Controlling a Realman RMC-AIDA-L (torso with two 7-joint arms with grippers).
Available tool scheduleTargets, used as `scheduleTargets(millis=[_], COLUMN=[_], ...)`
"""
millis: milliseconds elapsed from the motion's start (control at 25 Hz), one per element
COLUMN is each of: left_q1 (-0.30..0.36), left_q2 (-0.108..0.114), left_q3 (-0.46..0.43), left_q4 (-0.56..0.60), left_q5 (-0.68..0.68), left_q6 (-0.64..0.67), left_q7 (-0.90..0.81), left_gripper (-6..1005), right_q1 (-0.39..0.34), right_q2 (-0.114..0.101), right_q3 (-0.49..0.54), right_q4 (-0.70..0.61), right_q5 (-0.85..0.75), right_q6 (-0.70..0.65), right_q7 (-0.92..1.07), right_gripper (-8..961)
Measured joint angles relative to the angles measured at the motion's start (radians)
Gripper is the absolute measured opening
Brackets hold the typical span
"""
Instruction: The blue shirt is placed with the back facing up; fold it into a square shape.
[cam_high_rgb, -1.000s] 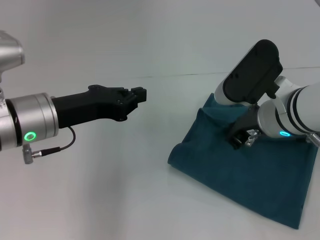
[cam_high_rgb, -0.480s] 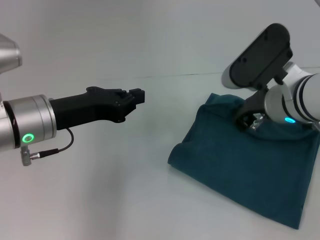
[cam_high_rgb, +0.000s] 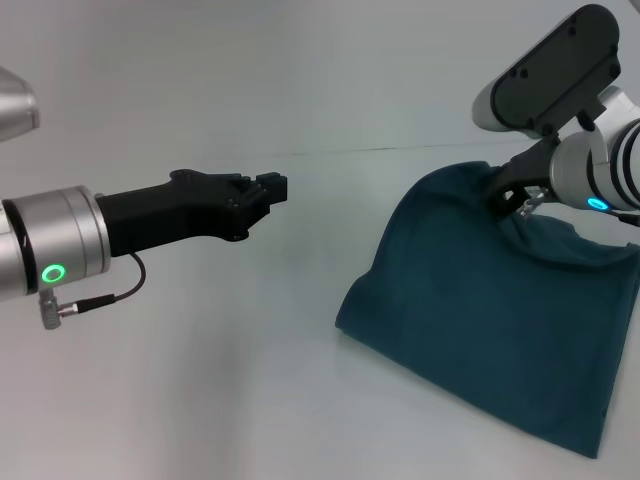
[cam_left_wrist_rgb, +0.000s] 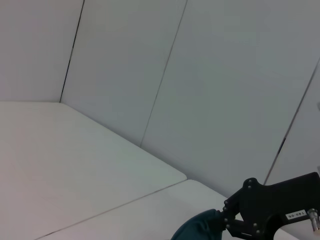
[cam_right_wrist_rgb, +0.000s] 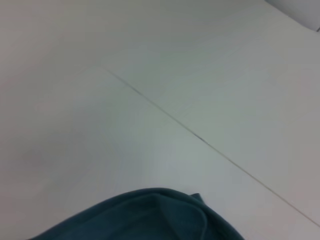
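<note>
The blue shirt (cam_high_rgb: 480, 320) lies as a folded dark teal slab on the right side of the white table, plain side showing. My right gripper (cam_high_rgb: 508, 195) is shut on its far edge and holds that edge raised off the table, so the fabric slopes up to it. The left wrist view shows this gripper (cam_left_wrist_rgb: 235, 225) with a bunch of the shirt (cam_left_wrist_rgb: 200, 227) in it. A fold of the shirt (cam_right_wrist_rgb: 150, 215) also fills the bottom of the right wrist view. My left gripper (cam_high_rgb: 278, 187) hangs in the air left of centre, well apart from the shirt.
The white table (cam_high_rgb: 200, 380) runs under both arms, with a thin seam (cam_high_rgb: 350, 150) across its far part. Pale wall panels (cam_left_wrist_rgb: 150, 75) stand behind it.
My right gripper has risen and moved back to the right, drawing the shirt's far edge up with it. The left arm has barely shifted.
</note>
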Motion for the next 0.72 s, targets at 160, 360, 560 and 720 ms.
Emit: scheduleTargets(millis=[160, 360, 560, 720], left_q1=[0.0, 0.0, 0.001, 0.006], left_q2=[0.001, 0.001, 0.001, 0.001], left_q3=[-0.001, -0.002, -0.003, -0.003], left_q4=[0.001, 0.001, 0.0, 0.001], left_q5=[0.0, -0.001, -0.001, -0.001], left_q6=[0.0, 0.0, 0.0, 0.001], left_q7=[0.0, 0.002, 0.002, 0.001], left_gripper=[49, 49, 48, 49], right_q1=[0.02, 0.045, 0.068, 0.078], right_q2=[-0.002, -0.003, -0.003, -0.003], right_q3=[0.02, 0.03, 0.047, 0.064], right_q4=[0.045, 0.106, 0.16, 0.188], right_q5=[-0.001, -0.002, -0.002, -0.002], right_q6=[0.022, 0.053, 0.083, 0.11], right_q7=[-0.009, -0.014, -0.015, -0.015], right_gripper=[31, 31, 31, 31])
